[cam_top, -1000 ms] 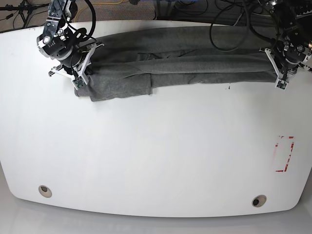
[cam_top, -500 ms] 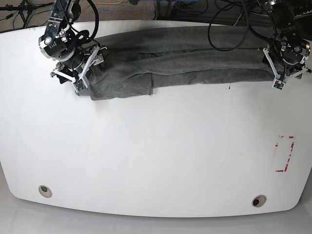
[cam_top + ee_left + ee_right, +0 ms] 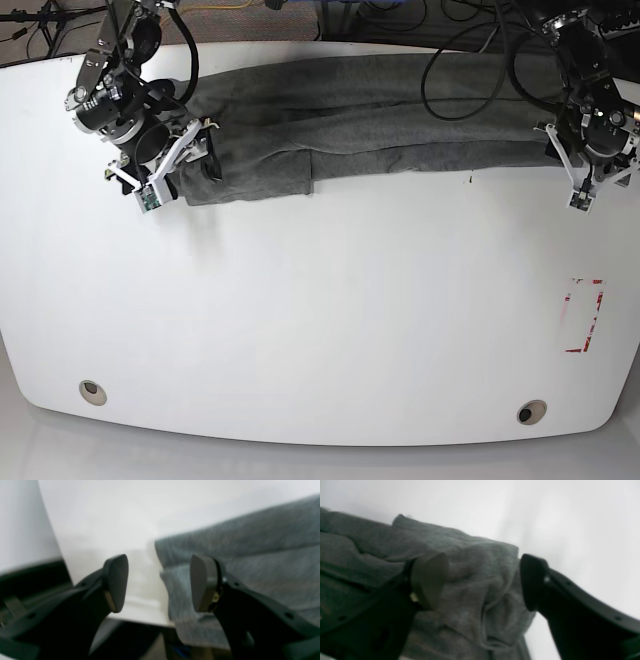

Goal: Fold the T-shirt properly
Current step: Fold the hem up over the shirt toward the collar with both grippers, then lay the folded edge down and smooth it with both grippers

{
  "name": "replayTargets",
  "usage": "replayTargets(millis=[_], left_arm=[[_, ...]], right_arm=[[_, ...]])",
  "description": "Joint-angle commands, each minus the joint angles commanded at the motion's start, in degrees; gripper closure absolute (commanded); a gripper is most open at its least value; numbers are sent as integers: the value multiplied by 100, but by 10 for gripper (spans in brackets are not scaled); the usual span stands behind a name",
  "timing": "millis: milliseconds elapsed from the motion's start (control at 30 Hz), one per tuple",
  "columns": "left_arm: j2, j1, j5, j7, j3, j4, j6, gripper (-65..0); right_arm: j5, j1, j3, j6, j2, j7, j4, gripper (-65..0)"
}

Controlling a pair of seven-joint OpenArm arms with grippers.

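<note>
- The T-shirt (image 3: 370, 120) is the landmark: it lies as a long, roughly folded band along the far edge of the white table (image 3: 320, 310), its long axis running side to side across the base view.
- At the T-shirt's left end, where the cloth drops into a wider flap, stands the right gripper (image 3: 165, 160). Its wrist view shows the jaws spread wide with bunched grey knit in the gap between them; one fingertip (image 3: 430, 577) sits against the cloth, but nothing is pinched.
- The middle of the band lies flat, with one layer lapped over another and a raw edge near the centre.
- At the T-shirt's right end sits the left gripper (image 3: 590, 165). Its jaws are also wide apart and hold nothing; the cloth's corner (image 3: 175, 590) reaches just into the gap, nearer the inner fingertip (image 3: 200, 582). The view is blurred, so whether that pad touches the knit I cannot tell.
- Judged from this, each arm has its own end of the band directly before its open jaws, so a two-ended grasp looks the likely next step.
</note>
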Motion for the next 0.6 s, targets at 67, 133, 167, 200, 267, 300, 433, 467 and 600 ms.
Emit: replayTargets(millis=[67, 133, 167, 200, 267, 300, 433, 467, 600], left_arm=[[9, 167, 0, -18, -62, -35, 0, -290], [9, 281, 0, -18, -79, -70, 0, -224], [9, 360, 0, -18, -97, -105, 0, -165], [9, 413, 0, -18, -105, -114, 0, -133], [0, 563, 0, -18, -105, -114, 0, -60], [0, 598, 0, -18, -105, -114, 0, -50], [9, 738, 0, -26, -105, -123, 0, -43], [9, 738, 0, -26, -97, -141, 0, -43], [18, 651, 0, -35, -70, -343, 0, -43]], right_arm=[[-220, -62, 0, 0, -18, 0, -97, -157], [-343, -97, 0, 0, -18, 0, -167, -81], [-448, -105, 0, 0, -18, 0, -229, -38], [-492, -105, 0, 0, -18, 0, -273, -29], [-624, -123, 0, 0, 9, 0, -404, -33], [-659, -149, 0, 0, 9, 0, -440, -36], [-993, -193, 0, 0, 26, 105, -686, -68], [-1090, -193, 0, 0, 26, 211, -756, -70], [-1495, -176, 0, 0, 26, 712, -1125, -71]])
